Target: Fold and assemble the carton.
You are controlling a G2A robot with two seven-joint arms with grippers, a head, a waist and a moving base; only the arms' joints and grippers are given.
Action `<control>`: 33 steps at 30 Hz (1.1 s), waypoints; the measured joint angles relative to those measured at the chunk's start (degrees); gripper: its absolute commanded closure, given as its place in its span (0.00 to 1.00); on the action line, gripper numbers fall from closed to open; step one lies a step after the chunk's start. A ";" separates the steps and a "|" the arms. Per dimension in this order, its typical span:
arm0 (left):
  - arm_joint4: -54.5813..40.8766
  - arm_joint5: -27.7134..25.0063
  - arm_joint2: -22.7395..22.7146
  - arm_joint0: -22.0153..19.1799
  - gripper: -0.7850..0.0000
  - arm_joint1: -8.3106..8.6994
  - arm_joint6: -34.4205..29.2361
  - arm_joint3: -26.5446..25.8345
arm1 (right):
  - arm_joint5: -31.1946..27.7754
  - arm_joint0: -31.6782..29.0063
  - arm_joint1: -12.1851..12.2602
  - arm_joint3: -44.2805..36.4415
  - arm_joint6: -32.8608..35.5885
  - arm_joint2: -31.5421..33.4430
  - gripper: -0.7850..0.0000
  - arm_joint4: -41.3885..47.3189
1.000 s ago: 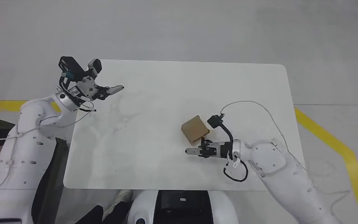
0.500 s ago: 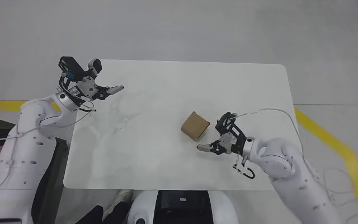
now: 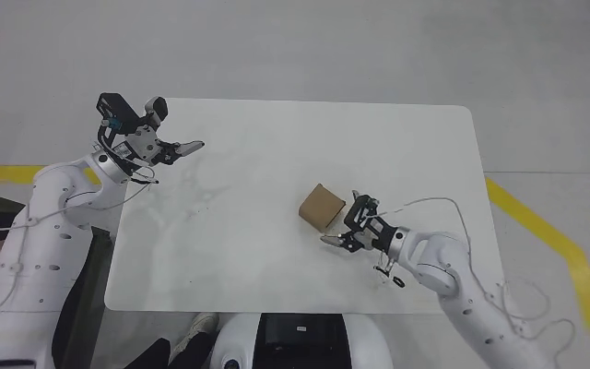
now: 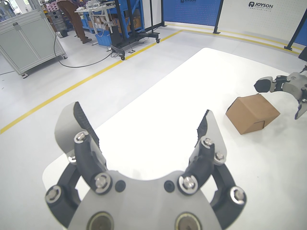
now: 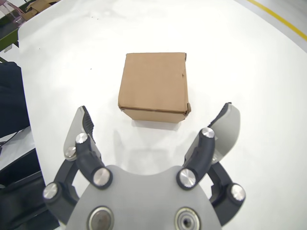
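Observation:
A small brown carton [image 3: 321, 205] sits closed on the white table [image 3: 277, 129], right of the middle. My right gripper [image 3: 341, 223] is open just beside the carton's right, near side, apart from it. In the right wrist view the carton [image 5: 153, 82] lies a short way ahead of the spread fingers [image 5: 230, 118], with nothing between them. My left gripper [image 3: 189, 148] hovers open over the far left corner, far from the carton. The left wrist view has its own gripper [image 4: 141, 116] empty, with the carton [image 4: 251, 113] and the right gripper [image 4: 281, 100] across the table.
A thin cable [image 3: 424, 201] from the right arm hangs over the table's right part. The table's near edge [image 3: 277, 310] runs close behind the right gripper. Bare surface stretches between the two arms.
The right gripper has swung from the carton's near side round to its right side and turned to face it. The left arm has kept still.

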 measured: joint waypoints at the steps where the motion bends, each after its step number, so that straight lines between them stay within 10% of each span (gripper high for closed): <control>1: 0.00 0.00 0.00 0.00 0.00 0.00 0.00 0.00 | 0.06 0.48 -0.15 0.50 -0.18 -0.47 0.00 -0.11; 16: 0.00 0.00 0.00 0.00 0.00 0.00 0.00 0.00 | 1.69 5.68 -2.19 6.69 -1.99 -5.39 0.00 -1.92; 17: 0.00 0.00 0.00 0.00 0.00 0.00 0.00 0.00 | 1.56 5.78 -2.24 6.79 -2.10 -5.39 0.05 -1.88; 19: 0.00 0.00 0.00 0.00 0.00 0.00 0.00 0.00 | 1.24 5.97 -2.32 6.99 -2.17 -5.31 0.49 -1.57; 22: 0.00 0.00 0.00 0.00 0.00 0.00 0.00 0.00 | 0.91 6.08 -2.42 7.09 -1.96 -5.20 0.75 -1.30; 27: 0.00 0.00 0.00 0.00 0.00 0.00 0.00 0.00 | 0.60 6.09 -2.55 7.16 -1.61 -5.03 0.98 -1.29; 33: 0.00 0.00 0.00 0.00 0.00 0.00 0.00 0.00 | 0.50 5.50 -2.58 6.11 -1.92 -4.14 1.00 -0.51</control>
